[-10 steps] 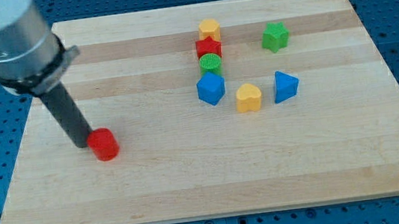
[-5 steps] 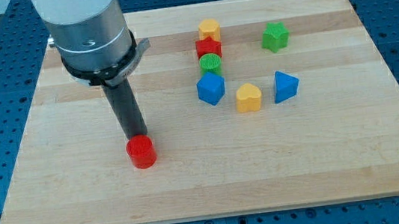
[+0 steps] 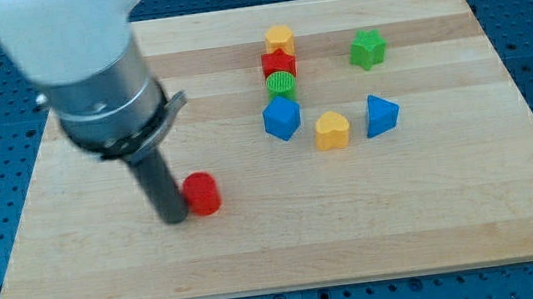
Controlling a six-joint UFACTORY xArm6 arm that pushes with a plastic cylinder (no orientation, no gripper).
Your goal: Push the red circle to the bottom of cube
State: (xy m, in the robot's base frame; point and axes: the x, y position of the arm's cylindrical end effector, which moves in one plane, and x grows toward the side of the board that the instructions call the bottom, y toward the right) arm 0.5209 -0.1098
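Observation:
The red circle (image 3: 201, 193) lies on the wooden board (image 3: 435, 211), left of centre toward the view's bottom. My tip (image 3: 174, 218) stands against its left side, touching it. The blue cube (image 3: 281, 119) sits up and to the right of the red circle, near the board's middle, well apart from it. The rod runs up to the grey arm body at the view's upper left.
A column above the blue cube holds a green cylinder (image 3: 281, 83), a red block (image 3: 278, 64) and a yellow block (image 3: 280, 39). A yellow heart (image 3: 332, 130) and a blue triangle (image 3: 380, 114) lie right of the cube. A green star (image 3: 368, 48) sits at upper right.
The red circle went right over the second and has now edged up and right. My tip has swung from above the circle to its left side.

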